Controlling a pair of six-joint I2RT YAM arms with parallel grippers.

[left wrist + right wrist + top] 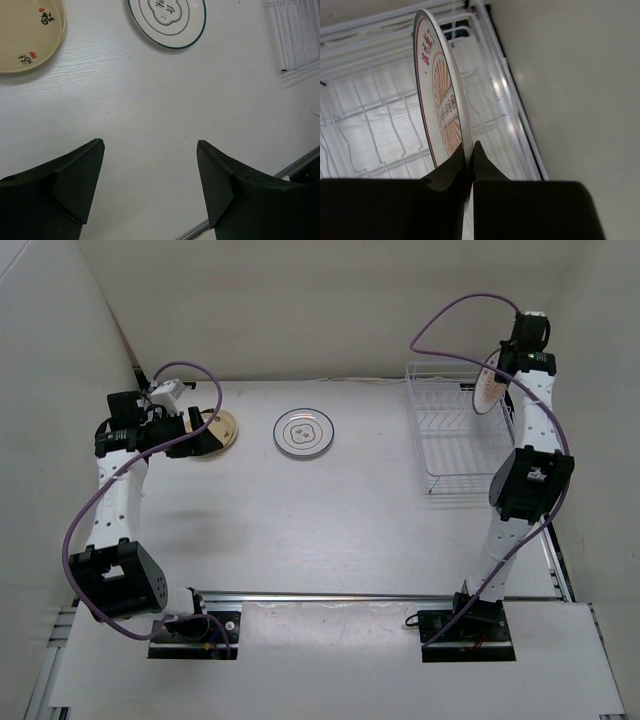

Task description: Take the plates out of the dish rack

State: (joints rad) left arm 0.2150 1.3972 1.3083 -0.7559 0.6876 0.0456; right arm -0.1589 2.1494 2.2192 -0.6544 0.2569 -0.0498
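Sunburst plate [437,100]: lifted above the dish rack [450,430], at its far right end. We pinch its top rim with our right fingers [451,170], closed tight; our left fingers [75,175] gape empty, well apart from the rack.

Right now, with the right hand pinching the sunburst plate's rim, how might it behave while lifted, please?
The sunburst plate looks rigid and probably will not flex. The right hand grips only a narrow bit of its glossy rim, so it may slip or swing. Just above the dish rack, it could catch a wire and chip.
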